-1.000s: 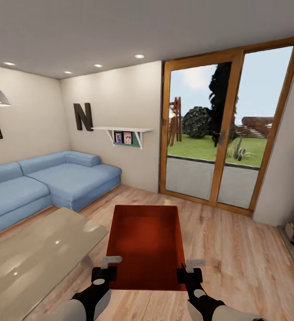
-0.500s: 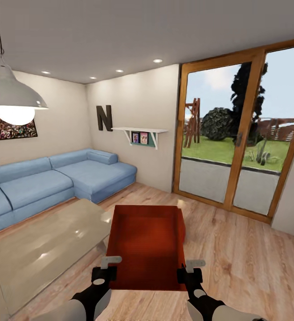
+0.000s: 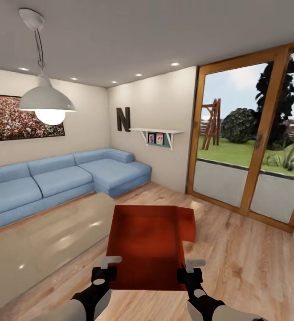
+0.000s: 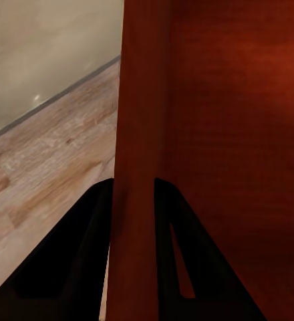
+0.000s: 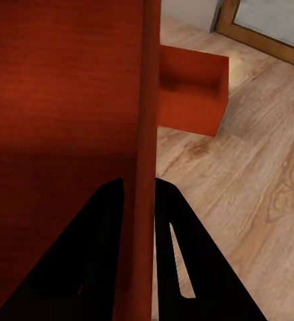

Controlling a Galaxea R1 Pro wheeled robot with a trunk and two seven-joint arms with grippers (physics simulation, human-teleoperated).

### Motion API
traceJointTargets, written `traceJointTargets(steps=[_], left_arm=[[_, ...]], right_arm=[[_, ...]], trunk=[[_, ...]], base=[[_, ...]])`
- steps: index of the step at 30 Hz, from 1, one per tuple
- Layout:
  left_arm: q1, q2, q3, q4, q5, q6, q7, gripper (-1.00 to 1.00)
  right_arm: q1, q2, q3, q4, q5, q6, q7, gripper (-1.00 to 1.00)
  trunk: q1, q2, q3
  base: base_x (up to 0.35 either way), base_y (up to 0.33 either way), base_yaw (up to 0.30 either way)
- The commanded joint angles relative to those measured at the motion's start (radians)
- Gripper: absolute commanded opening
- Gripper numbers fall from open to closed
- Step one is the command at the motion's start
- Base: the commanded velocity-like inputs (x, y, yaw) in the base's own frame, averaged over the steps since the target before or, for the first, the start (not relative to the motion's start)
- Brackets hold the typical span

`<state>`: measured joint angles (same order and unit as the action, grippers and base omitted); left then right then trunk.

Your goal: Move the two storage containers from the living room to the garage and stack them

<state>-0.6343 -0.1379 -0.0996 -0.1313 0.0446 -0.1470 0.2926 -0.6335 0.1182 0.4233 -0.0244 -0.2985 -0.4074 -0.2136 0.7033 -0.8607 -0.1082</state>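
Letter N (image 3: 123, 119) on wall at 11 o'clock, your left claw (image 3: 110, 266) and right claw (image 3: 189, 269) each clamped on the red box (image 3: 149, 243) walls, second box (image 3: 187, 224) on floor behind.

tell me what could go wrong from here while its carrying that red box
The held container hangs only by its thin side walls, pinched by the left gripper and right gripper; if the arms drift apart or together, a wall could slip out.

It blocks the head view of the floor ahead, where the second container sits close by on the wood floor, so the base might bump it.

The glass coffee table is near on the left when turning.
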Motion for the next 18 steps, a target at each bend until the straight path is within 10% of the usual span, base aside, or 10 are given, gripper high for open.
traceJointTargets(steps=[1,18], left_arm=[[-0.002,0.0,0.028,-0.002,-0.012,-0.014,0.033,-1.0],[-0.002,0.0,0.029,-0.004,-0.011,-0.014,0.031,-1.0]], right_arm=[[0.0,0.0,-0.003,0.003,-0.016,-0.001,-0.001,-1.0],[0.0,0.0,-0.003,0.003,-0.016,-0.001,-0.001,-1.0]], trunk=[[0.0,-0.001,-0.001],[0.0,-0.001,0.008]], base=[[-0.262,-0.16,0.259],[-0.262,-0.161,0.259]])
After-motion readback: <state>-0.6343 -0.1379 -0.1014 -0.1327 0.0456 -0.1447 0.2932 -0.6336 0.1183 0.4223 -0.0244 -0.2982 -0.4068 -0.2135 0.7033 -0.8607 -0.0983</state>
